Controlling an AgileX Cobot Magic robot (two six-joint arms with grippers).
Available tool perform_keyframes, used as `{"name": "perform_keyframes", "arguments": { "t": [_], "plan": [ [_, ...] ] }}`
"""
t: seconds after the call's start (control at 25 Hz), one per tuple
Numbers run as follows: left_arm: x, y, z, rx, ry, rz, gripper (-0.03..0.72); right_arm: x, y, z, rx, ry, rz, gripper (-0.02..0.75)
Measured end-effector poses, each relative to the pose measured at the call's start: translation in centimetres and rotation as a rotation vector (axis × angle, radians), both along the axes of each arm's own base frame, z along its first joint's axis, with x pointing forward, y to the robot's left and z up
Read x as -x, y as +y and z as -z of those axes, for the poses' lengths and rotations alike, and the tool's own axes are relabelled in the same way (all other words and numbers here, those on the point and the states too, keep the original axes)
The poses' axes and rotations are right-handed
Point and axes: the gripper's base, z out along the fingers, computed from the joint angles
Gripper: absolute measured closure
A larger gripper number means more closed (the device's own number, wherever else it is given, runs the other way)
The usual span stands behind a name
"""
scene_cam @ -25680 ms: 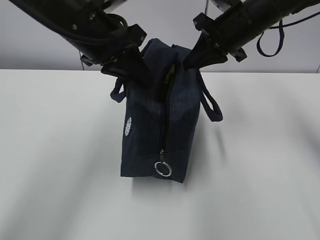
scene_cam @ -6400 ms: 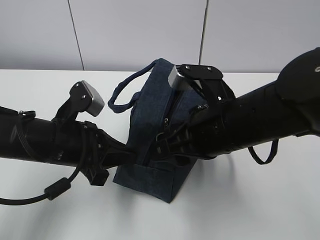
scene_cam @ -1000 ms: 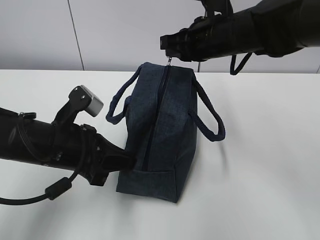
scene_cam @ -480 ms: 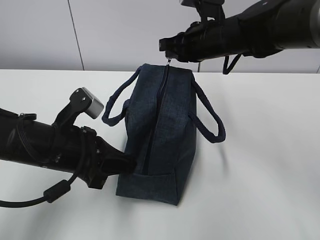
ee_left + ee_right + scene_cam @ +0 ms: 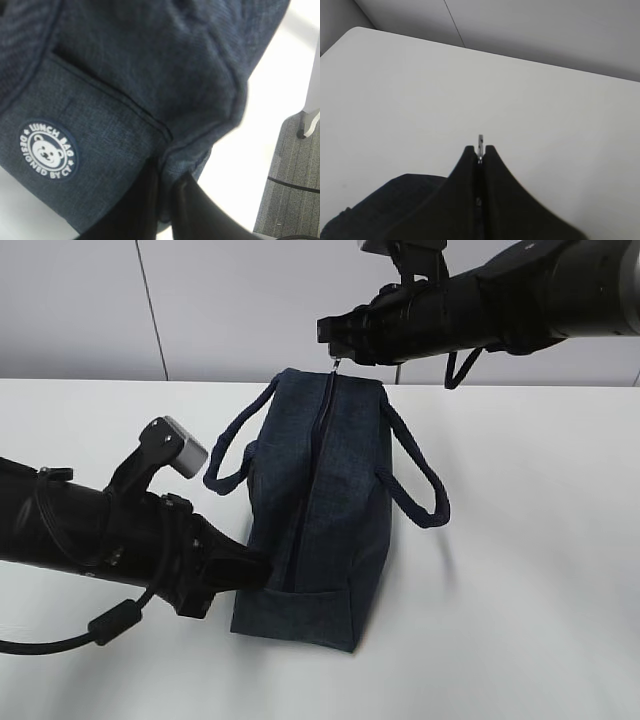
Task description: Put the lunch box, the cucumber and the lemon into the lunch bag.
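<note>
The dark navy lunch bag (image 5: 320, 500) stands on the white table with its top zipper drawn shut along its length. My left gripper (image 5: 255, 568) is shut on the fabric of the bag's lower near corner; in the left wrist view the fingers (image 5: 195, 205) pinch a fold of the bag (image 5: 150, 75) next to the round white logo (image 5: 47, 150). My right gripper (image 5: 333, 345) hovers over the bag's far top end, shut on the silver zipper pull (image 5: 480, 141). The lunch box, the cucumber and the lemon are out of view.
The bag's two loop handles (image 5: 415, 475) hang out to either side. A grey wall (image 5: 250, 300) rises behind the table (image 5: 520, 590). In the left wrist view the table edge drops to grey floor (image 5: 292, 180) with a white leg (image 5: 311, 100).
The right arm has shifted slightly while holding the pull above the bag's far end. The left handle has sagged a little. Both grips are unchanged.
</note>
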Motion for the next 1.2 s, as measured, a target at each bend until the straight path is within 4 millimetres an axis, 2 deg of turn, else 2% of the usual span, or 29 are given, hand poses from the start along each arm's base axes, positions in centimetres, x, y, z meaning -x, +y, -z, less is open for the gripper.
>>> {"name": "perform_keyframes", "arguments": {
  "t": [0.16,0.44,0.52,1.0,1.2],
  "plan": [
    [-0.1,0.0,0.0,-0.002,0.0,-0.01,0.653,0.0,0.0,0.0,0.0,0.0,0.0,0.738],
    [0.0,-0.1,-0.1,0.017,0.021,-0.018,0.434,0.0,0.0,0.0,-0.001,0.004,-0.007,0.738],
    [0.1,-0.2,-0.2,0.041,0.055,-0.031,0.403,0.1,0.0,0.0,-0.002,0.007,-0.012,0.738],
    [1.3,0.9,-6.0,0.054,0.04,-0.123,0.384,0.1,0.1,0.0,0.004,0.004,-0.025,0.738],
    [0.0,0.5,-9.5,0.033,0.087,-0.16,0.383,0.1,0.1,0.0,0.015,-0.003,-0.031,0.738]
  ]
}}
